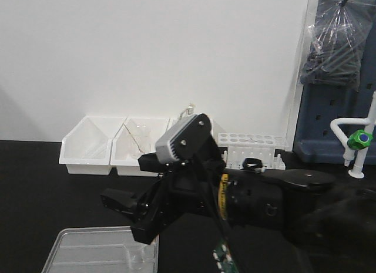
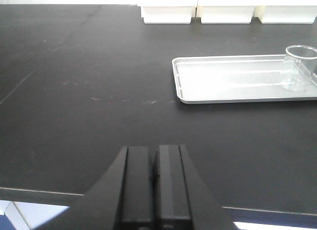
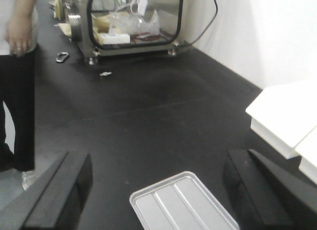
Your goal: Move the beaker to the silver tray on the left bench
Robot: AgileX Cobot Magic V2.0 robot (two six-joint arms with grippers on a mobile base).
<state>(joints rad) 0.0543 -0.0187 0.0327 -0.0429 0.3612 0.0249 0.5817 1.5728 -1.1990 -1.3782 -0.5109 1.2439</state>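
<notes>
Now the beaker (image 2: 300, 68) stands upright in the silver tray (image 2: 233, 81) (near one end).

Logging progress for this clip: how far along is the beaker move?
Looks essentially done: the beaker stands upright in the silver tray on the bench. Nothing is in hand: the right gripper is open above the tray, the left gripper shut and empty. Left: pulling the arms back.
</notes>
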